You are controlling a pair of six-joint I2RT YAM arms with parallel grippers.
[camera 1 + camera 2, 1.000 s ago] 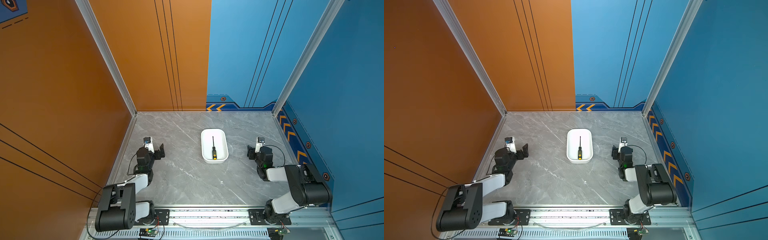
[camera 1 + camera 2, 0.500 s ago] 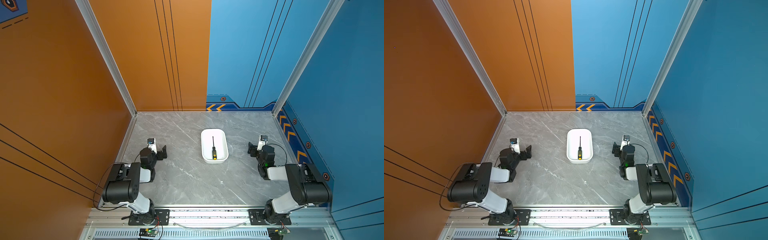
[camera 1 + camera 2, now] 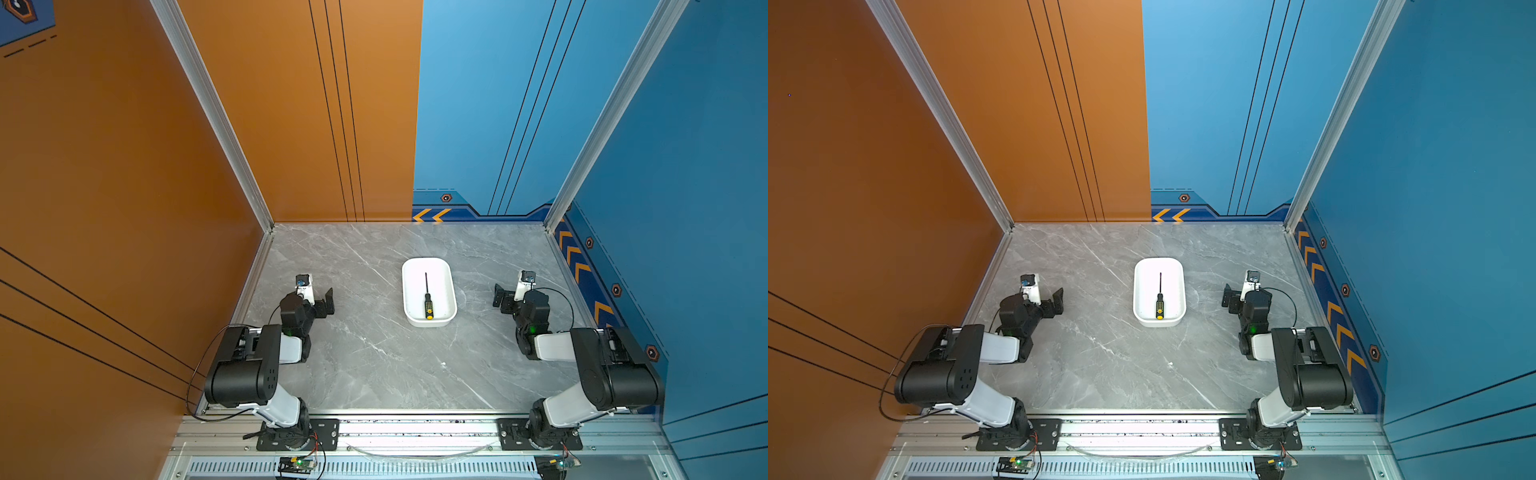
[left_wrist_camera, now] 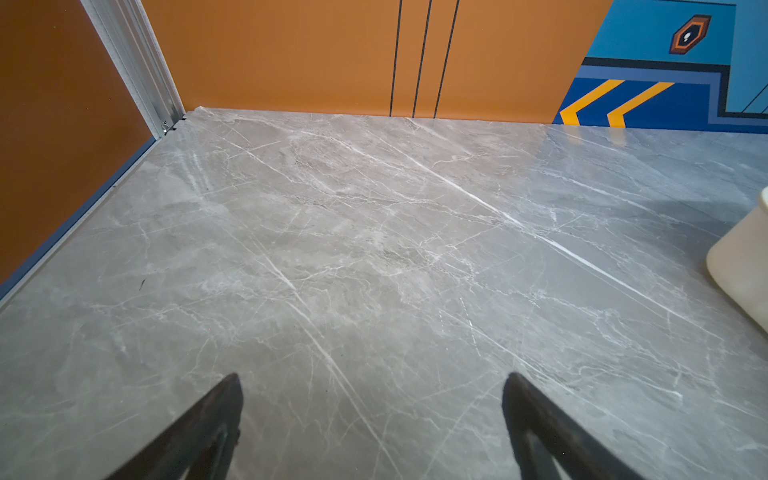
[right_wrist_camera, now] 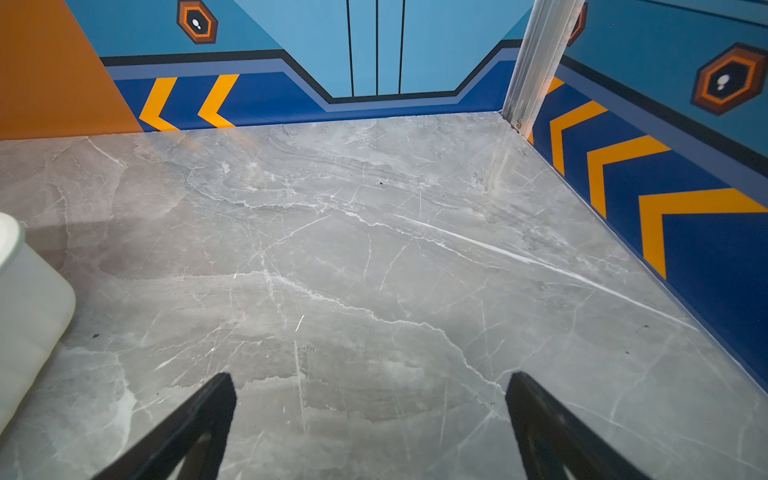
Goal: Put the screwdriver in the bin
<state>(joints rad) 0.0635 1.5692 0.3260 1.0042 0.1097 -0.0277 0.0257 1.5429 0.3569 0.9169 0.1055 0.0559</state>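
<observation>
- You had the screwdriver [image 3: 428, 301] lying flat inside the white bin [image 3: 444, 274], its shaft pointing toward the back wall [image 3: 374, 124] and its yellow end cap at the near end.
- Your left tool [image 4: 372, 378] stood wide open, holding nothing, above the bare grey surface [image 4: 374, 249].
- Your right tool [image 5: 370, 378] was likewise spread wide and empty, apart from the bin.

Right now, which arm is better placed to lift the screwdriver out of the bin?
Right, probably: the right end effector, open, sits nearer the bin than the left end effector, also open. The screwdriver lies inside, touched by neither.
</observation>
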